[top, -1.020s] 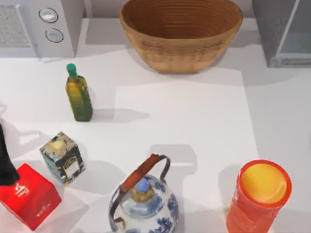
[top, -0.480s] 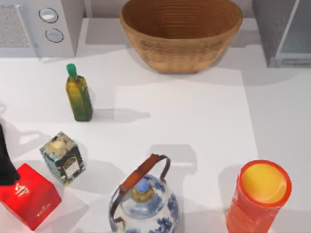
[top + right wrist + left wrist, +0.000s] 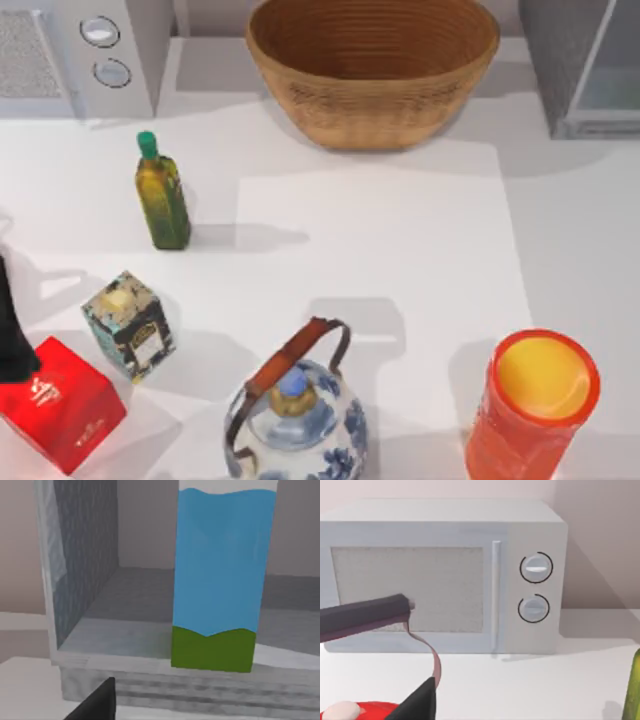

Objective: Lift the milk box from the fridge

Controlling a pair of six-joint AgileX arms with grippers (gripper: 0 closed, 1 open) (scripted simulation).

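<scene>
Holding steady, nothing has shifted in the top view: the milk box (image 3: 224, 580) stands upright on the fridge (image 3: 85, 580) floor facing the right end effector (image 3: 97, 700), whose opening can't be told, so no lift yet.

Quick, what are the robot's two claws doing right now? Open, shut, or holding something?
Left gripper: open, holding nothing, beside the red box.
Right gripper: cannot be told; it faces the milk box in the fridge.
</scene>
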